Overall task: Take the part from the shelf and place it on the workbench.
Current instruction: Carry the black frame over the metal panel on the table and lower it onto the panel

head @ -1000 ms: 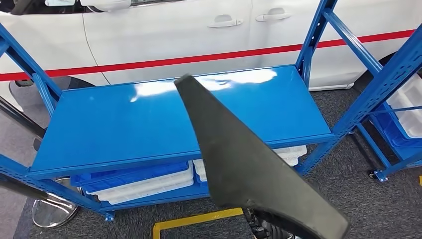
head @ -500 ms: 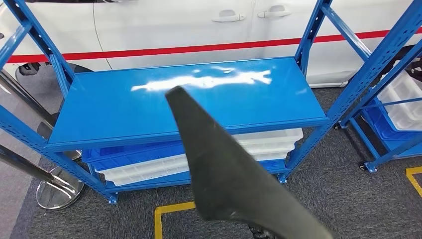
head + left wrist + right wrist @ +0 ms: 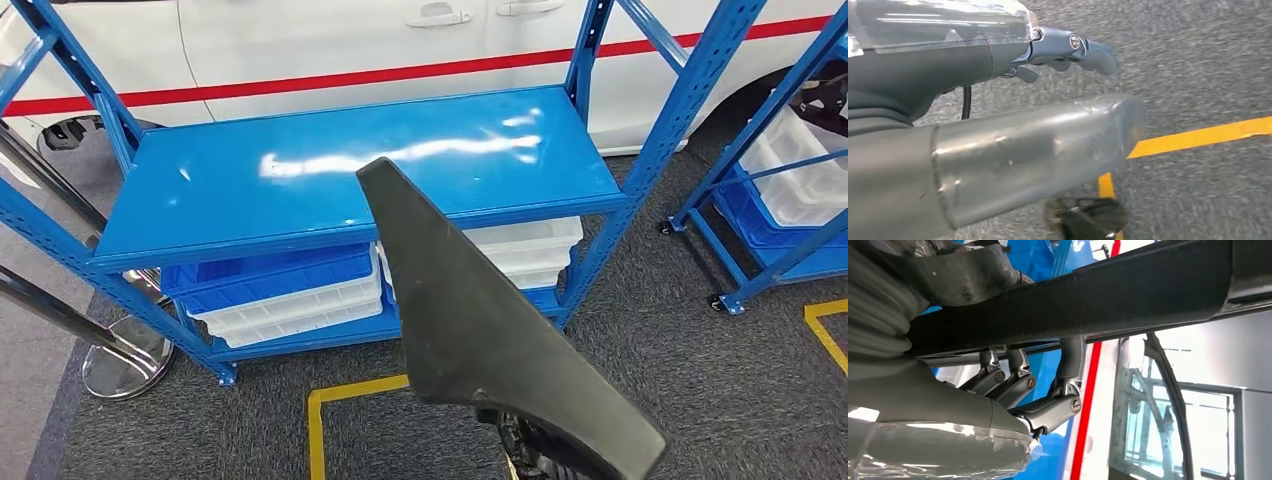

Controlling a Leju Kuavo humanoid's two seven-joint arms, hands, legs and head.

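Note:
The part [image 3: 480, 320] is a long black panel, narrow at its far tip and wide near me. It rises from the lower middle of the head view, in front of the blue shelf [image 3: 250, 200], whose top deck is bare. My right hand [image 3: 530, 452] grips its near end from below. In the right wrist view, the fingers [image 3: 1018, 382] hook up around the edge of the part [image 3: 1128, 295]. My left hand [image 3: 998, 60] hangs over grey carpet and holds nothing, its fingers loosely extended.
Stacked white and blue trays [image 3: 290, 295] fill the shelf's lower level. A white car with a red stripe [image 3: 300, 45] stands behind. A second blue rack with white trays [image 3: 790, 180] is at the right. A chrome stanchion base [image 3: 125, 365] and yellow floor tape [image 3: 350, 395] lie near.
The whole picture has shifted, so the camera has moved: the shelf now sits higher and more floor shows. The part stays in my right hand.

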